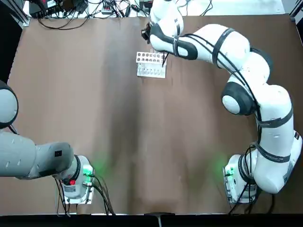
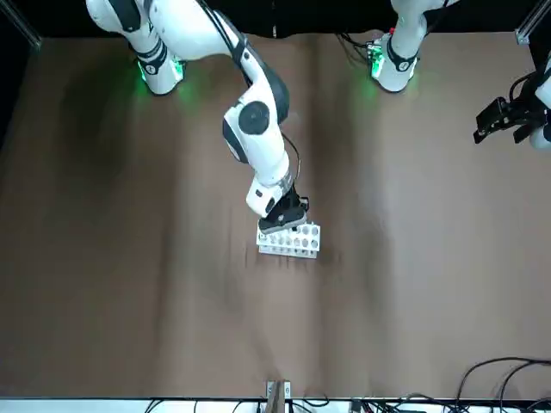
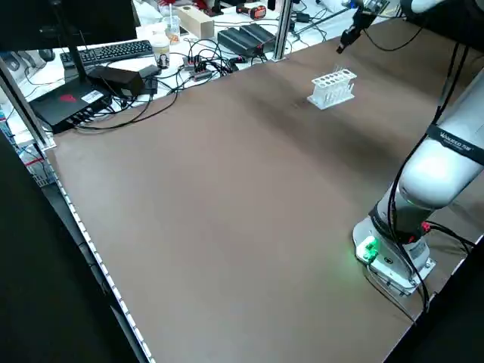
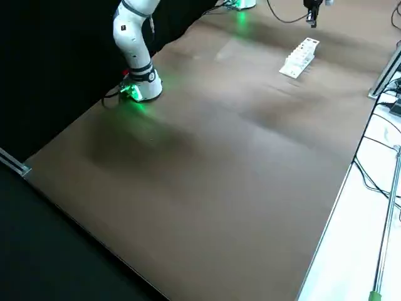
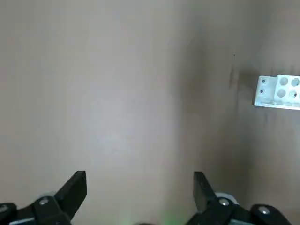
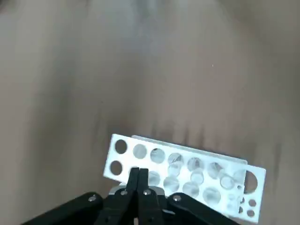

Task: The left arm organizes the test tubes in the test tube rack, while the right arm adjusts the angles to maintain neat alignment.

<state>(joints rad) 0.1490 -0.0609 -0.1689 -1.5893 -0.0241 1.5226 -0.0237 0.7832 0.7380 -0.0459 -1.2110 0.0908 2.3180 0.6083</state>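
Test tube rack (image 1: 151,65): white, two rows of holes, on the brown table (image 1: 118,142) toward its far edge, several clear test tubes (image 6: 194,171) standing in it. Right gripper (image 6: 139,180): fingers pressed together, poised just above one end of the rack. Left gripper (image 5: 139,187): fingers spread wide, holding nothing, well apart from the rack at the table's left side.

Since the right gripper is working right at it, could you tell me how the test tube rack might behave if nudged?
The test tube rack looks small and hollow, so probably light, likely sliding on the smooth table. Standing unclamped under the right gripper, it may tip.
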